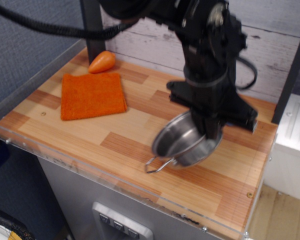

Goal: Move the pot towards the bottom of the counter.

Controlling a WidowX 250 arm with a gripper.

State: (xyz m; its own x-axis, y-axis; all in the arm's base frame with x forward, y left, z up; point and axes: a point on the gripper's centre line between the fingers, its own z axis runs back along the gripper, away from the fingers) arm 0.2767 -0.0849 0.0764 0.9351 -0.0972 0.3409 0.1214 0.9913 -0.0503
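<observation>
The shiny steel pot (pixel 182 142) hangs tilted over the front right part of the striped wooden counter (pixel 90 137), its open side facing the camera. One wire loop handle (pixel 159 165) dangles at its lower left, close to the wood. My black gripper (pixel 211 131) comes down from above and is shut on the pot's right rim. The fingertips are partly hidden behind the pot.
An orange square cloth (pixel 92 95) lies at the back left, with an orange carrot-shaped toy (pixel 102 61) behind it. The clear acrylic rim (pixel 65 162) runs along the front edge. The arm hides the back right of the counter.
</observation>
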